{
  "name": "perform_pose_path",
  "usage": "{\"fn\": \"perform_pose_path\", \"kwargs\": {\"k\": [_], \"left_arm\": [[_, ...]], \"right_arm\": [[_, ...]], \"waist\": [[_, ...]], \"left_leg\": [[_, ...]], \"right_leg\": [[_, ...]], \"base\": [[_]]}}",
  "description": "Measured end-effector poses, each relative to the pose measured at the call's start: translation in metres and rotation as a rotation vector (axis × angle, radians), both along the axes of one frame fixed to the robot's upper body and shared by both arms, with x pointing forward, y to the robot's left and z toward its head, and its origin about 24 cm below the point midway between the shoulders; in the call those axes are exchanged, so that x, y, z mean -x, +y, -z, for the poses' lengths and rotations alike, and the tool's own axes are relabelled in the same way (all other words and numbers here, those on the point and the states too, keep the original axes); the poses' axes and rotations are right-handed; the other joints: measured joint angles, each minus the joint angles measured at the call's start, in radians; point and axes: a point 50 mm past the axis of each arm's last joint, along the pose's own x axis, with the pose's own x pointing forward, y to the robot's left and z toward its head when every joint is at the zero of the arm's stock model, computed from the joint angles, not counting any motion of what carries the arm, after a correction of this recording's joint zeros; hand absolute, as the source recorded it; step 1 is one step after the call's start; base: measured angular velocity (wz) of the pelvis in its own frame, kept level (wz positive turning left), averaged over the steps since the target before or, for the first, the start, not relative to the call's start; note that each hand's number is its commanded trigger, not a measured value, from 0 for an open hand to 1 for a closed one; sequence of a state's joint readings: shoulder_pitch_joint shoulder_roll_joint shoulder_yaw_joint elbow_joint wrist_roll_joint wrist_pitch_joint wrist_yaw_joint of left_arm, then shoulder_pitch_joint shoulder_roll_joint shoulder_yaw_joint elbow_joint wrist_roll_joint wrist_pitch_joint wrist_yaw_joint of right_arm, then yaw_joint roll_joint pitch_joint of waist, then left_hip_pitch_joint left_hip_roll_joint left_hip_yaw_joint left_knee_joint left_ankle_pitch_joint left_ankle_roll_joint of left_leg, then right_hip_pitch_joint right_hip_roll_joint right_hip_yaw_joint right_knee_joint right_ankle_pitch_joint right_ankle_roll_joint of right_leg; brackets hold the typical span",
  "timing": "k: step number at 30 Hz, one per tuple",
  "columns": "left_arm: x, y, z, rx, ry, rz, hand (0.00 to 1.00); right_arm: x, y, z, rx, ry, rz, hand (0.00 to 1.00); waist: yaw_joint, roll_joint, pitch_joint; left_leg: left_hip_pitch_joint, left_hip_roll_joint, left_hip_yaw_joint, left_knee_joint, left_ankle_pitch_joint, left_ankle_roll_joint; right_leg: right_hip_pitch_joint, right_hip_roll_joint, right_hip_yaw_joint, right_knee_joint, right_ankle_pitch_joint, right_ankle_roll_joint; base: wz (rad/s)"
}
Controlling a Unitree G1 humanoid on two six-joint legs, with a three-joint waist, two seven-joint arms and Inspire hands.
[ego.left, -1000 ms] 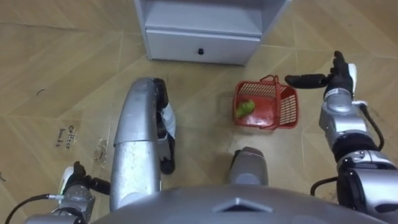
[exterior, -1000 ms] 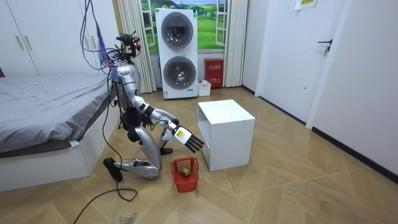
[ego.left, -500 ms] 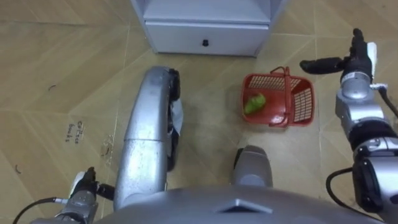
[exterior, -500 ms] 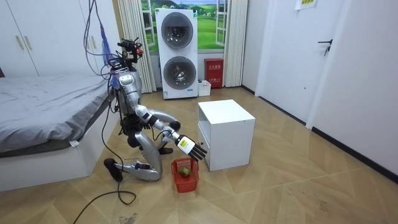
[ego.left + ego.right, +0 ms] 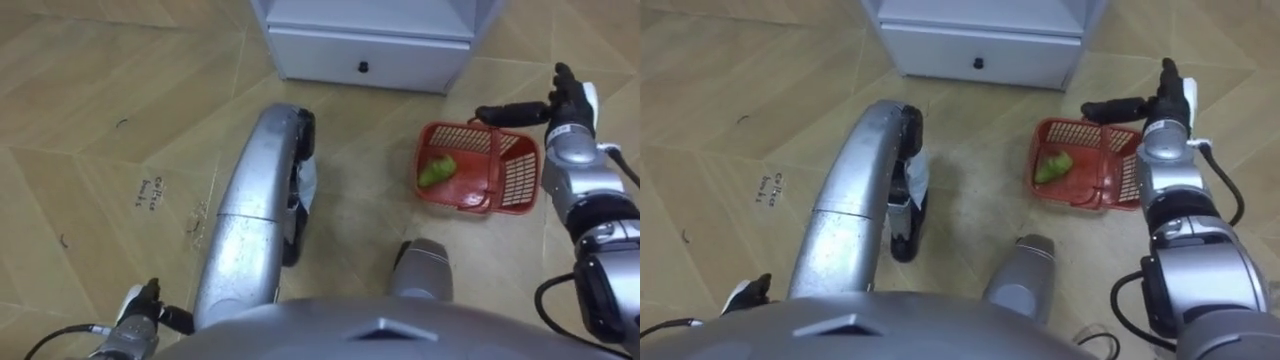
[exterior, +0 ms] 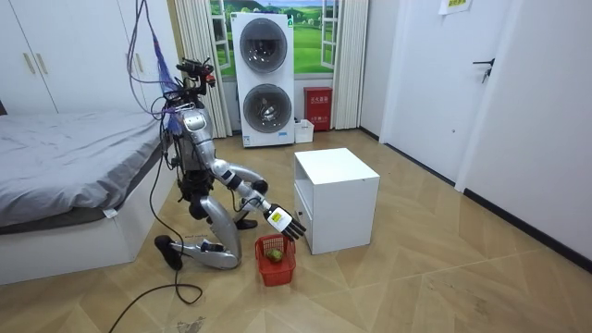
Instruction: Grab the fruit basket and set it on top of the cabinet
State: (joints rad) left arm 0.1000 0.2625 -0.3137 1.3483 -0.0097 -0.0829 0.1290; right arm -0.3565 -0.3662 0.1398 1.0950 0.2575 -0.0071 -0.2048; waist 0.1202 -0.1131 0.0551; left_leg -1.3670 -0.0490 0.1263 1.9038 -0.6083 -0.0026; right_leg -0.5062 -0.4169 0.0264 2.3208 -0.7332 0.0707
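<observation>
**Floor pickup: fruit basket not yet grasped**

Left eye view: the wood floor (image 5: 100, 120) runs to a white cabinet (image 5: 400, 55) at the far edge, its drawer closed. The red fruit basket (image 5: 520, 180) sits on the floor right of centre, near the cabinet, with a green fruit (image 5: 436, 172) at its left side. The right hand (image 5: 565, 105) is at the basket's far right corner, fingers straight, thumb pointing left, holding nothing. The left hand (image 5: 140, 305) is low at near left; I can't read its grip.

Room view: the robot kneels between the bed (image 6: 65, 157) and the cabinet, right hand spread just above the basket.

Right eye view: the thumb crosses the basket's far rim; I can't tell if it touches.
</observation>
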Motion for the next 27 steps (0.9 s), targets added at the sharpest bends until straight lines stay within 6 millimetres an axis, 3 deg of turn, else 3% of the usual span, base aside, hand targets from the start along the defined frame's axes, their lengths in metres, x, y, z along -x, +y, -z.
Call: {"fn": "perform_pose_path", "kwargs": {"k": [3,16,22,27], "left_arm": [[0.003,-0.002,0.001,0.013,0.024,0.023,0.00],[0.001,-0.006,0.002,0.038,0.019,0.048,0.00],[0.003,-0.009,0.002,0.053,0.019,0.049,0.00],[0.002,-0.010,0.002,0.060,0.009,0.033,0.00]], "right_arm": [[0.001,0.004,0.004,-0.007,0.027,-0.035,0.00],[0.012,0.001,0.013,0.002,0.099,-0.047,0.00],[0.027,-0.003,0.024,-0.005,0.182,-0.031,0.00],[0.031,-0.005,0.026,-0.005,0.202,-0.020,0.00]], "waist": [[0.000,0.012,0.0065],[0.005,0.042,-0.0028],[0.018,0.061,-0.0019],[0.023,0.063,-0.0027]], "left_leg": [[-0.005,0.000,0.000,0.003,0.000,0.001],[-0.008,0.003,0.000,0.003,0.000,0.001],[-0.010,0.004,0.005,-0.001,0.001,-0.001],[-0.013,0.008,0.008,-0.002,0.002,-0.002]], "right_leg": [[-0.002,0.000,0.000,0.001,-0.001,0.001],[-0.013,0.002,0.007,0.003,-0.001,0.002],[-0.023,0.001,0.014,0.009,-0.001,0.002],[-0.033,0.000,0.021,0.012,-0.001,0.002]], "base": [[0.00],[0.00],[0.00],[-0.01]]}}
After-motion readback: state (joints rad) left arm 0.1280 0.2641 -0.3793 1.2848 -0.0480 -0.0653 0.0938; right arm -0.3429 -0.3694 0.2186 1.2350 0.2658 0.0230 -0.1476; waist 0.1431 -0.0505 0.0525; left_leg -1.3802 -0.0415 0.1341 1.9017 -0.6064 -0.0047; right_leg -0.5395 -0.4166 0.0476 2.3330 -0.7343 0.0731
